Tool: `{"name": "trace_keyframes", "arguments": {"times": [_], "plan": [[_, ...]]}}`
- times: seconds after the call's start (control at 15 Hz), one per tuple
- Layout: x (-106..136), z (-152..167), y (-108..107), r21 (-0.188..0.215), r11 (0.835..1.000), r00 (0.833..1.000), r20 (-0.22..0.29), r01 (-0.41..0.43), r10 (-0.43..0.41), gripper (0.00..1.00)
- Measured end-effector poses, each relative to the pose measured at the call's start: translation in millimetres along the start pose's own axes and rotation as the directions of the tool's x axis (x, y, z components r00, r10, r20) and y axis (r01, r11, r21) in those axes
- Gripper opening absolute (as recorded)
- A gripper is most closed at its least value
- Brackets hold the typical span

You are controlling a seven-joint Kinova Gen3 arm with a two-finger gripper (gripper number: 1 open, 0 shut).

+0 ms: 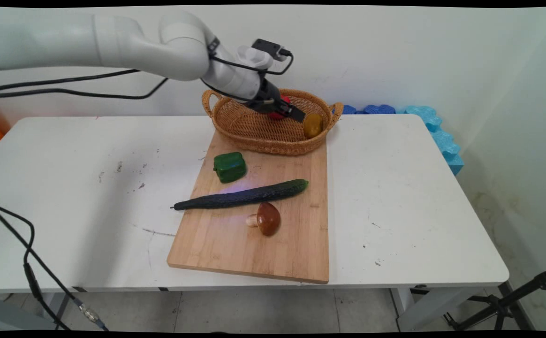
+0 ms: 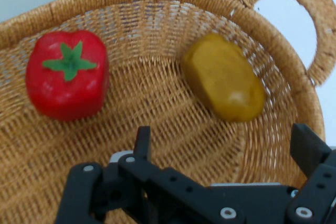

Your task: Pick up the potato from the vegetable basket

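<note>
Tool (image 2: pixel 226 153) (blk 2-finger, on white arm): spread wide, nothing gripped, held over wicker basket (image 1: pixel 235 123) at far end of bamboo board (image 1: pixel 254 244). Contents of basket: red tomato-type veg w/ green star top (image 2: pixel 65 74) at its far wall; yellow-brown potato-type item (image 2: pixel 224 77) beside the handle, apart from the red one. Neither is touched; yellow item lies nearest the tool. On board, outside basket: green pepper (image 1: pixel 230 166), long dark cucumber (image 1: pixel 242 195) w/ thin end overhanging onto bench (image 1: pixel 418 197), brown mushroom (image 1: pixel 266 218) just beside cucumber. Risks, as judged: fingers could be snagged in weave or rim if lowered further; light basket could be dragged or tipped; rounded smooth items could be squeezed out sideways by an off-centre grip; cables could be caught on handle.
</note>
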Motion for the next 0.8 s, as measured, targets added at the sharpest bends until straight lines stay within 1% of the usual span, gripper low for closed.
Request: {"name": "trace_keyframes", "arguments": {"times": [0.27,0.8], "plan": [[8.6,34.5,7.7,-0.011,0.999,0.999,-0.001,0.047,-0.047,1.00],[16.5,85.2,19.7,-0.038,0.994,0.994,0.010,0.107,-0.106,1.00]]}}
